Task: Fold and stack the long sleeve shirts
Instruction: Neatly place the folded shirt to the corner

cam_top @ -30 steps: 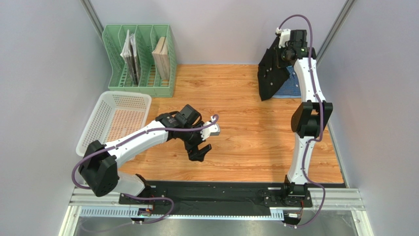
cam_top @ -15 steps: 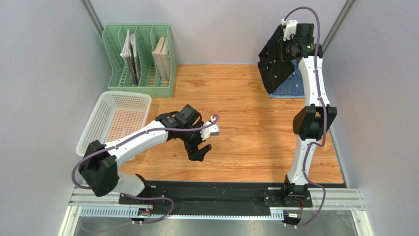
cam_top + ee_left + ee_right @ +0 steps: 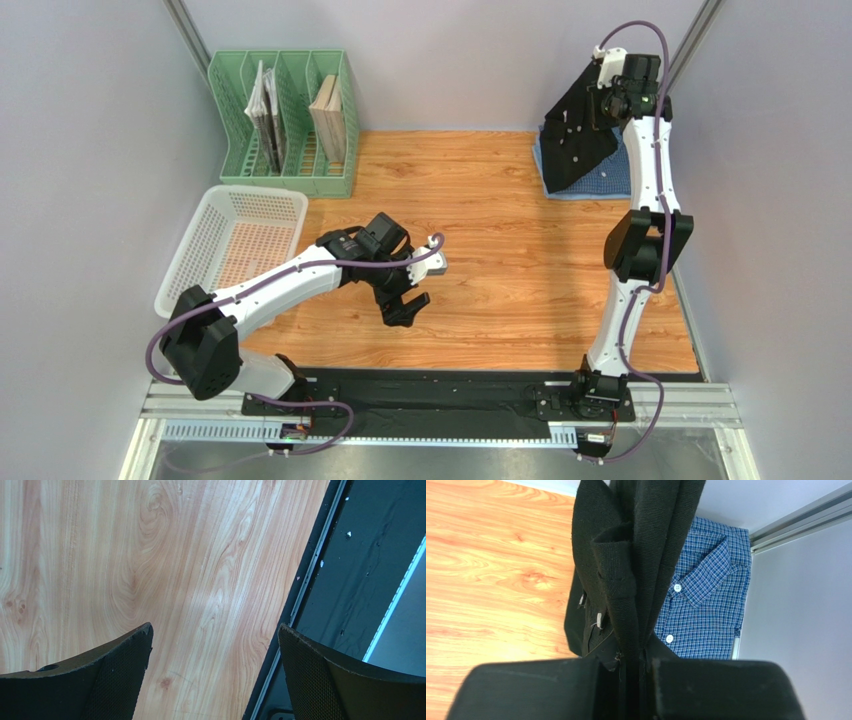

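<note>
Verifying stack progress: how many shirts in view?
3. The black shirt hangs in the right gripper at the far right corner; the blue checked shirt lies folded beneath it. A light blue shirt is mostly hidden under the checked one.

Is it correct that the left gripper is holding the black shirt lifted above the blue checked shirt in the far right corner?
No: the right gripper, not the left, is holding the black shirt lifted above the blue checked shirt in the far right corner. The right wrist view shows it shut on the cloth; the left gripper is open.
</note>
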